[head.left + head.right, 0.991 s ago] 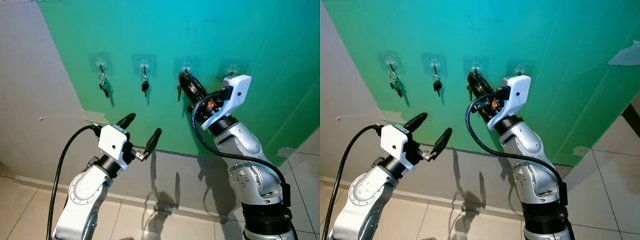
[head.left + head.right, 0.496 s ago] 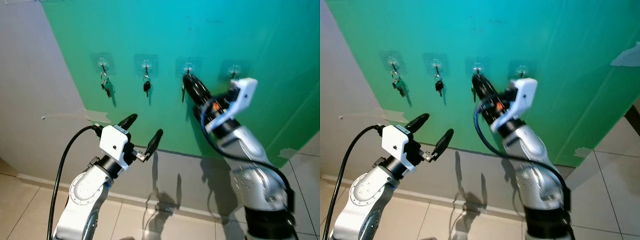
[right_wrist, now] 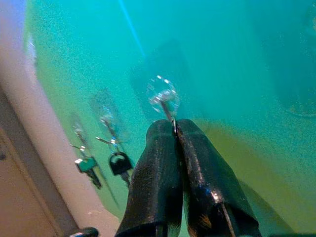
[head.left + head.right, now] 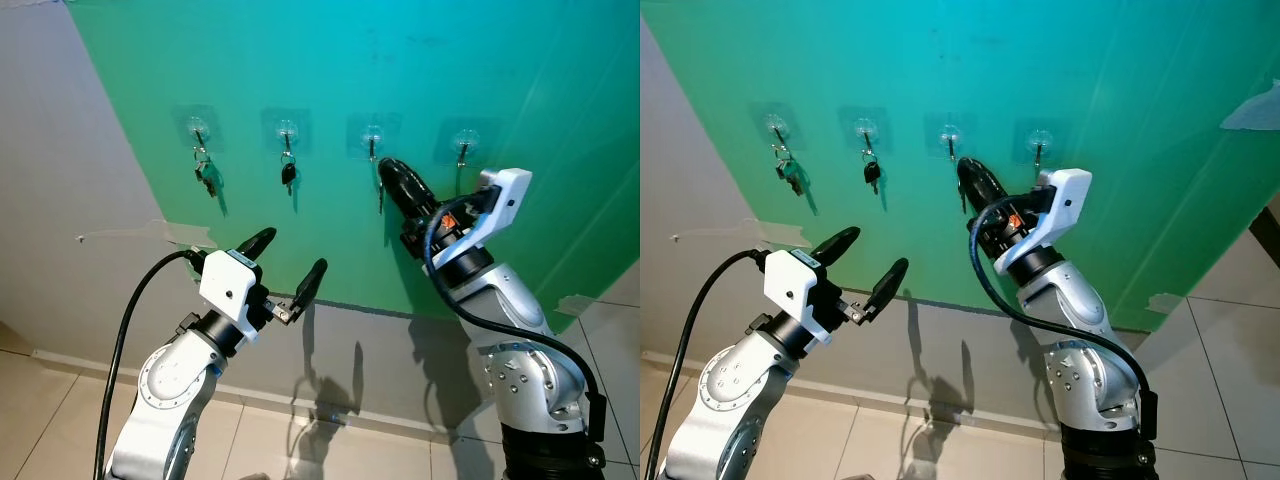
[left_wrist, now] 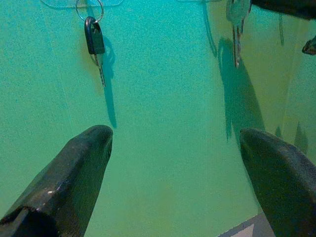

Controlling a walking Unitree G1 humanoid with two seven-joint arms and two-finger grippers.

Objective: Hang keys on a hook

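While pinched on the keys (image 4: 381, 196), the right gripper (image 4: 392, 178) nears a hook (image 4: 372, 140) — fingers together.

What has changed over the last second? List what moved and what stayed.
The right end effector, shut on the key, has moved only slightly to the robot's right; the third hook is still right at its fingertips. The left end effector stayed open and idle below. The keys on the first hook and second hook hang unchanged; the fourth hook stays bare.
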